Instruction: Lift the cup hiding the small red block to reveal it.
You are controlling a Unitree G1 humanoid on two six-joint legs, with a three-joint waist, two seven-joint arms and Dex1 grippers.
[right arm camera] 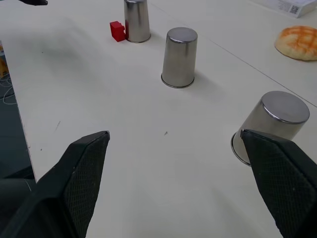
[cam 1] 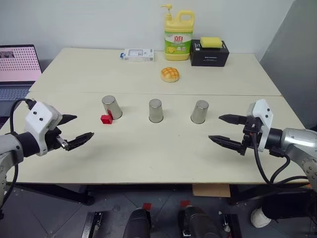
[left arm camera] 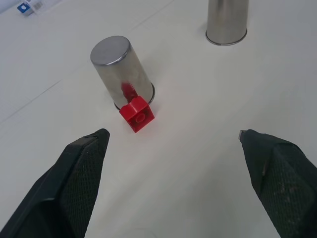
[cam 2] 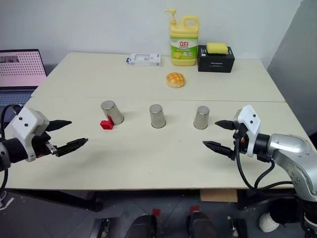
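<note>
Nothing under the 3 upturned shiny steel cups can be seen. Left cup [cam 1: 112,107] has 1 small red block [cam 1: 106,119] out in the open, touching its base on the near-left side; block's far face hidden by cup. Middle cup [cam 1: 155,110] & right cup [cam 1: 200,111] stand apart. 2 grippers: left gripper [cam 1: 73,130] fingers apart, empty, near block; right gripper [cam 1: 227,130] fingers wide apart, empty, beside right cup. Laptop [cam 1: 17,69] cut off at table's left.
</note>
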